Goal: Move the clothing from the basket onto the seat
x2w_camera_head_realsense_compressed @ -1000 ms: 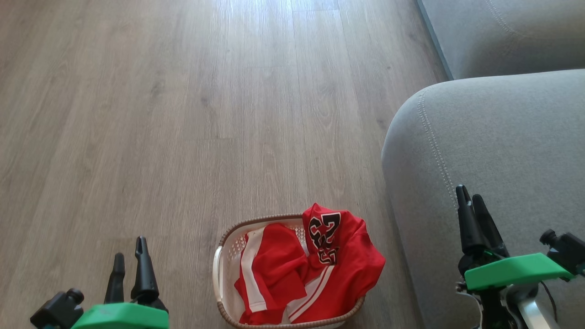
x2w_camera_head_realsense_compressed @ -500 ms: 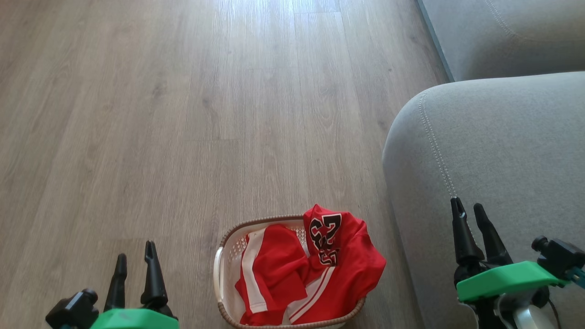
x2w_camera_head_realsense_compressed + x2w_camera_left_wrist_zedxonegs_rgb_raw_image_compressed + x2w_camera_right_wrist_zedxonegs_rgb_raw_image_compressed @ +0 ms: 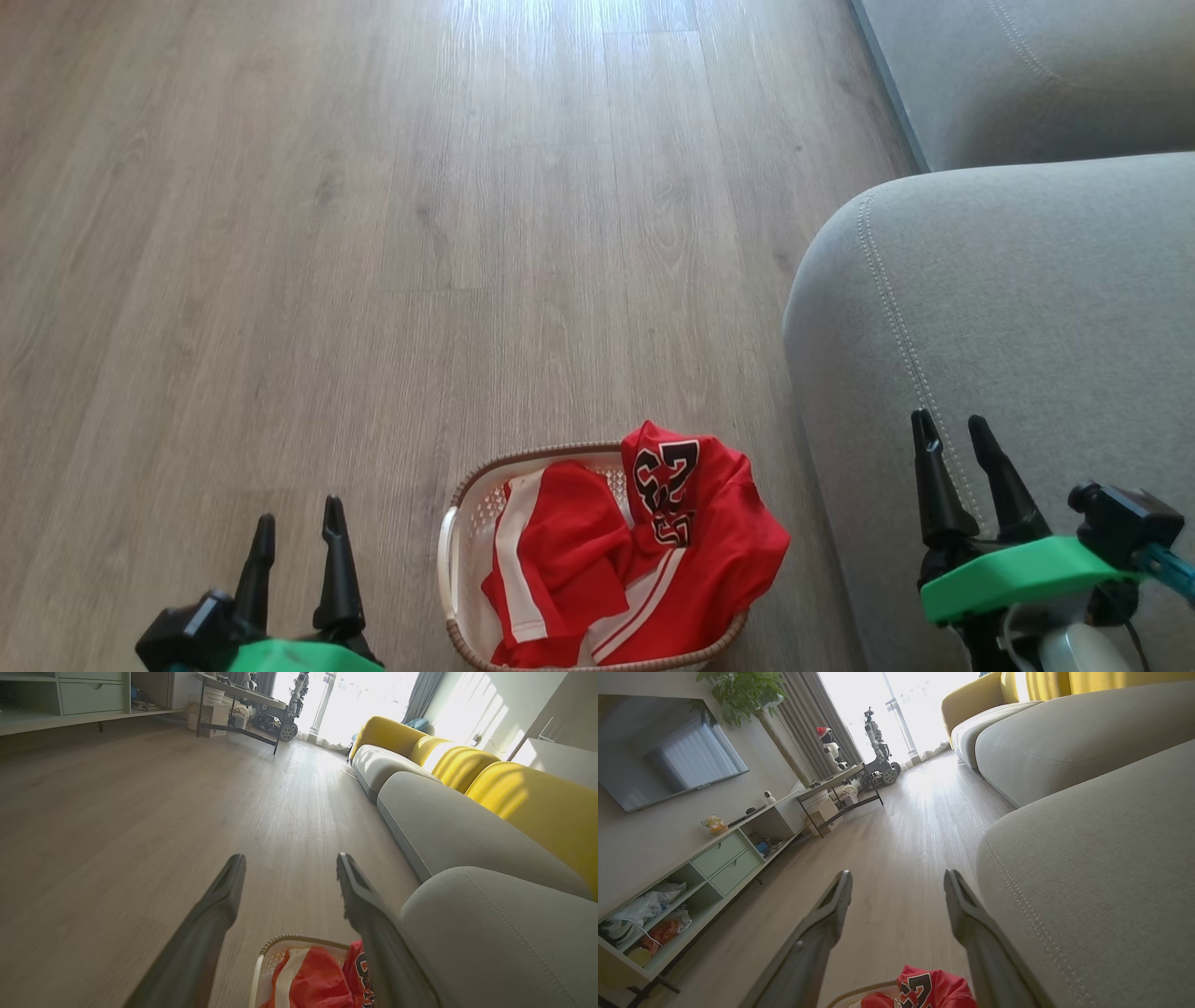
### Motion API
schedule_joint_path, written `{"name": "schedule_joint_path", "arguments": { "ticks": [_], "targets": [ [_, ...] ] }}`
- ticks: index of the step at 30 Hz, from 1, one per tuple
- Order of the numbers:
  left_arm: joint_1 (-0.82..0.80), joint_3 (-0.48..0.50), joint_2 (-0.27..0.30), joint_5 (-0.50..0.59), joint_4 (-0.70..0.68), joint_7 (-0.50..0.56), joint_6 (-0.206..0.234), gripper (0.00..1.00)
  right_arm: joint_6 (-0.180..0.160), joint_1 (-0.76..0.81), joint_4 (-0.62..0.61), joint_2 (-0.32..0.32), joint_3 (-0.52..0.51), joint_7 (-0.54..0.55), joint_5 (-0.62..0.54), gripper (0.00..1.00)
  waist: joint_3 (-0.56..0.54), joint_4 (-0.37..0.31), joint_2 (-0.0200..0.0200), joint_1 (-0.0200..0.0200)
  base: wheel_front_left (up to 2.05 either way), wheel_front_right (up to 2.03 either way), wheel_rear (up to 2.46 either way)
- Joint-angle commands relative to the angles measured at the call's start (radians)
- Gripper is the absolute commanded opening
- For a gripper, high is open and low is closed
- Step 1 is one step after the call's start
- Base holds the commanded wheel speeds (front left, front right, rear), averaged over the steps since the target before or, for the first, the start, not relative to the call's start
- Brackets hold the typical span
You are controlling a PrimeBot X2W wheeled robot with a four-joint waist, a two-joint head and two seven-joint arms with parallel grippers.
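Note:
The red clothing (image 3: 644,551) with white stripes and a black number print is heaped in the cream basket (image 3: 467,523) on the wood floor, spilling over its right rim. The grey seat (image 3: 1018,308) rises just right of the basket. My left gripper (image 3: 299,523) hovers open at the lower left, left of the basket and apart from it. My right gripper (image 3: 952,427) stands open over the seat's edge, empty. The left wrist view shows the basket (image 3: 299,945), clothing (image 3: 322,982) and seat (image 3: 495,933) below its open fingers. Clothing (image 3: 934,991) peeks in low in the right wrist view beside the seat (image 3: 1101,868).
Bare wood floor (image 3: 373,233) stretches ahead and to the left. More grey seat sections (image 3: 1027,75) with yellow backrests (image 3: 528,802) line the right. A TV cabinet (image 3: 714,863), a black-framed table (image 3: 840,788) and parked robots (image 3: 878,746) stand along the far left wall.
Both grippers have sunk lower in the head view, and the right one has turned, so its fingers now look wider apart. The head camera has tipped slightly. Basket and clothing lie as before.

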Motion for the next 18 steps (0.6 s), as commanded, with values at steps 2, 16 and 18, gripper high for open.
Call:
{"name": "schedule_joint_path", "arguments": {
  "ticks": [2,16,18],
  "targets": [
    [-0.016,0.022,0.014,0.044,-0.023,-0.017,0.003,1.0,0.0,-0.02,-0.03,0.0,0.003,-0.014,-0.05,1.0,0.0,0.001,0.0,0.0,0.0,0.0,0.0],
    [-0.015,0.007,0.016,0.204,0.001,-0.062,0.004,1.0,0.0,-0.015,-0.028,0.033,-0.034,-0.018,-0.261,1.0,-0.001,0.005,0.0,0.0,0.0,0.0,0.0],
    [-0.016,0.005,0.016,0.223,0.006,-0.068,0.003,1.0,0.0,-0.014,-0.028,0.038,-0.038,-0.018,-0.289,1.0,-0.001,0.006,0.0,0.0,0.0,0.0,0.0]
  ]
}}
